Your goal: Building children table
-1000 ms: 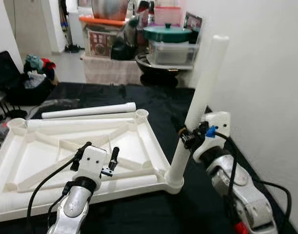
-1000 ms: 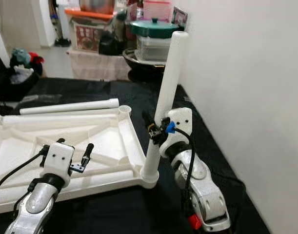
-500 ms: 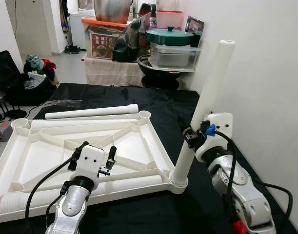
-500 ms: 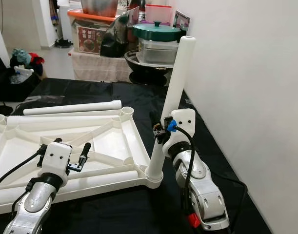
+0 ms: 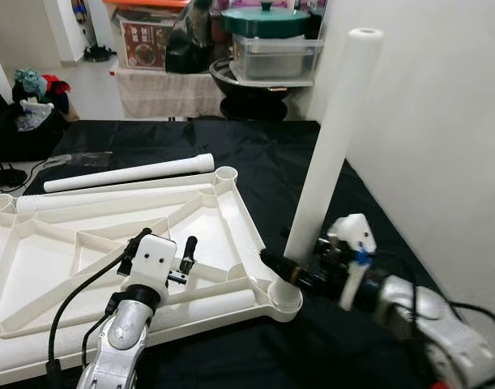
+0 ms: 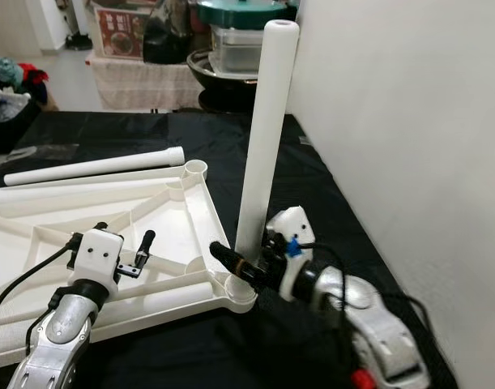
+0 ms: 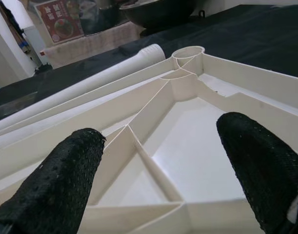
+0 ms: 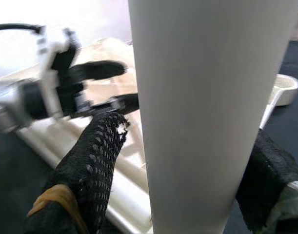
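Observation:
The white table top (image 5: 85,243) lies upside down on the black cloth. A white leg tube (image 5: 332,146) stands almost upright by its near right corner, and my right gripper (image 5: 294,274) is open around its lower part. The fingers (image 8: 90,161) stand on both sides of the tube (image 8: 207,122). The corner socket (image 5: 284,297) just below holds the tube. The tube's lower end shows below the gripper. My left gripper (image 5: 162,250) hovers open over the table top's ribs (image 7: 153,146), holding nothing. A second leg tube (image 5: 130,173) lies behind the far rim.
A white wall (image 5: 441,121) runs close along the right. At the back stands a shelf with a green-lidded pot (image 5: 267,20) and boxes. Clothes and a dark chair (image 5: 20,89) are at the far left. Bare black cloth (image 5: 263,154) lies between the table top and the wall.
My right arm has dropped lower and turned flatter. The leg still stands in the corner socket. The camera has also shifted.

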You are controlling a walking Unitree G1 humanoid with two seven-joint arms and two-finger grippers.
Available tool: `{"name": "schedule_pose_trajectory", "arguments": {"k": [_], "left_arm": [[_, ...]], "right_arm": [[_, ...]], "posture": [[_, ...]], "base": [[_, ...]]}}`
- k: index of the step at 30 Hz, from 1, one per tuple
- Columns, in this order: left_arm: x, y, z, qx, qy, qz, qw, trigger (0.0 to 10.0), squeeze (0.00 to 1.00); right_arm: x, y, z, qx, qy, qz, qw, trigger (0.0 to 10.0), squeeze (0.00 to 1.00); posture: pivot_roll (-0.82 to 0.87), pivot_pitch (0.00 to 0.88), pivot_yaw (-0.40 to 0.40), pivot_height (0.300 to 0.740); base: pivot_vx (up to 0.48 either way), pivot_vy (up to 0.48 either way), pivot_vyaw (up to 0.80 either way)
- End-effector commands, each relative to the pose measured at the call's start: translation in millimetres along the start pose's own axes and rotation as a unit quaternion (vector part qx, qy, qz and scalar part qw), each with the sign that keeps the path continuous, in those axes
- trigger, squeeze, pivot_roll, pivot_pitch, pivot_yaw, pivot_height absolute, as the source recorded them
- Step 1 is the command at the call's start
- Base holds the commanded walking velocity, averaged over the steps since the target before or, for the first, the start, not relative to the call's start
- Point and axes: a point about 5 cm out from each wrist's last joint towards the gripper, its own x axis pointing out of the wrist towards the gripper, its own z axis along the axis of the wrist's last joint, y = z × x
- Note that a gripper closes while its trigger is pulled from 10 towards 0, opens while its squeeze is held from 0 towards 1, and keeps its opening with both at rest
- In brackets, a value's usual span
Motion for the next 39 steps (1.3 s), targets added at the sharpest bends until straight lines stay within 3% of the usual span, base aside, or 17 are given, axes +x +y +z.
{"name": "schedule_pose_trajectory", "arguments": {"k": [1,8,10,19,20,22,23,30,31,32,33,34,35,36,37,38,39], "left_arm": [[-1.0,-2.3,-2.3,-0.001,0.003,-0.005,1.0,10.0,0.0],[-0.3,-2.5,-0.4,-0.002,0.001,-0.003,1.0,10.0,0.0],[-1.1,-2.5,0.0,-0.001,0.0,-0.003,1.0,10.0,0.0],[-4.5,-5.0,-0.8,0.001,0.001,-0.004,1.0,10.0,0.0],[-5.3,-6.4,-0.5,0.001,0.002,-0.005,1.0,10.0,0.0],[-5.6,-7.3,-0.2,0.0,0.002,-0.005,1.0,10.0,0.0],[-6.1,-7.6,-0.3,0.0,0.002,-0.006,1.0,10.0,0.0],[-4.8,-5.8,-0.8,0.0,0.002,-0.005,1.0,10.0,0.0],[-4.3,-5.6,-0.8,0.0,0.002,-0.004,1.0,10.0,0.0],[-2.8,-4.8,-0.3,-0.001,0.001,-0.002,1.0,10.0,0.0],[-2.8,-4.8,-0.3,-0.001,0.001,-0.002,1.0,10.0,0.0],[-2.2,-4.4,-0.2,-0.002,0.0,-0.001,1.0,10.0,0.0],[-1.1,-4.0,-0.1,-0.002,0.0,-0.001,1.0,10.0,0.0],[-0.4,-3.8,0.0,-0.002,0.001,-0.001,1.0,10.0,0.0],[-1.1,-4.0,-0.1,-0.002,0.0,-0.003,1.0,10.0,0.0],[-1.1,-4.0,-0.1,-0.002,0.0,-0.003,1.0,10.0,0.0],[-2.2,-4.2,-0.7,-0.002,0.0,-0.006,1.0,10.0,0.0]], "right_arm": [[0.3,9.5,4.6,-0.001,-0.016,0.055,0.998,10.0,0.0],[3.0,14.3,13.6,-0.007,-0.036,0.109,0.993,10.0,0.0],[10.4,15.7,14.0,-0.005,-0.045,0.129,0.991,10.0,0.0],[19.3,18.9,12.5,0.001,-0.059,0.14,0.988,10.0,0.0],[23.5,16.8,12.5,0.0,-0.064,0.136,0.989,2.2,0.0],[26.2,15.1,12.6,0.0,-0.068,0.133,0.989,2.2,0.0],[28.2,13.2,12.7,0.001,-0.07,0.128,0.989,0.0,0.0],[28.2,1.6,8.8,0.005,-0.065,0.078,0.995,0.0,0.0],[27.5,-2.7,7.1,0.005,-0.062,0.057,0.996,0.0,0.0],[27.4,-23.0,-0.1,0.001,-0.025,-0.068,0.997,0.0,0.0],[27.4,-23.0,-0.1,0.001,-0.025,-0.068,0.997,0.0,0.0],[27.1,-29.3,-2.1,-0.004,-0.013,-0.109,0.994,0.0,0.0],[24.5,-44.6,-7.9,-0.004,0.02,-0.206,0.978,0.0,0.0],[22.0,-54.0,-11.6,-0.005,0.04,-0.267,0.963,0.0,0.0],[10.0,-68.9,-12.0,0.029,0.027,-0.396,0.917,0.0,0.0],[10.0,-68.9,-12.0,0.029,0.027,-0.396,0.917,0.0,0.0],[0.1,-74.6,-16.1,0.068,0.023,-0.477,0.876,0.0,0.0]], "posture": [[0.1,0.0,-0.101,0.74],[0.11,0.0,-0.107,0.74],[0.12,0.0,-0.11,0.74],[0.13,0.0,-0.113,0.74],[0.13,0.0,-0.116,0.74],[0.13,0.0,-0.116,0.74],[0.12,0.0,-0.116,0.74],[0.12,0.0,-0.113,0.74],[0.12,0.0,-0.113,0.74],[0.13,0.0,-0.126,0.74],[0.13,0.0,-0.126,0.74],[0.13,0.0,-0.126,0.74],[0.12,0.0,-0.126,0.74],[0.12,0.0,-0.126,0.74],[0.12,0.0,-0.126,0.74],[0.12,0.0,-0.126,0.74],[0.12,0.0,-0.124,0.74]], "base": [[0.0,0.0,0.0],[0.0,0.0,0.0],[0.0,0.0,0.0],[0.0,0.0,0.0],[0.0,0.0,0.0],[0.0,0.0,0.0],[0.0,0.0,0.0],[0.0,0.0,0.0],[0.0,0.0,0.0],[0.0,0.0,0.0],[0.0,0.0,0.0],[0.0,0.0,0.0],[0.0,0.0,0.0],[0.0,0.0,0.0],[0.0,0.0,0.0],[0.0,0.0,0.0],[0.0,0.0,0.0]]}}
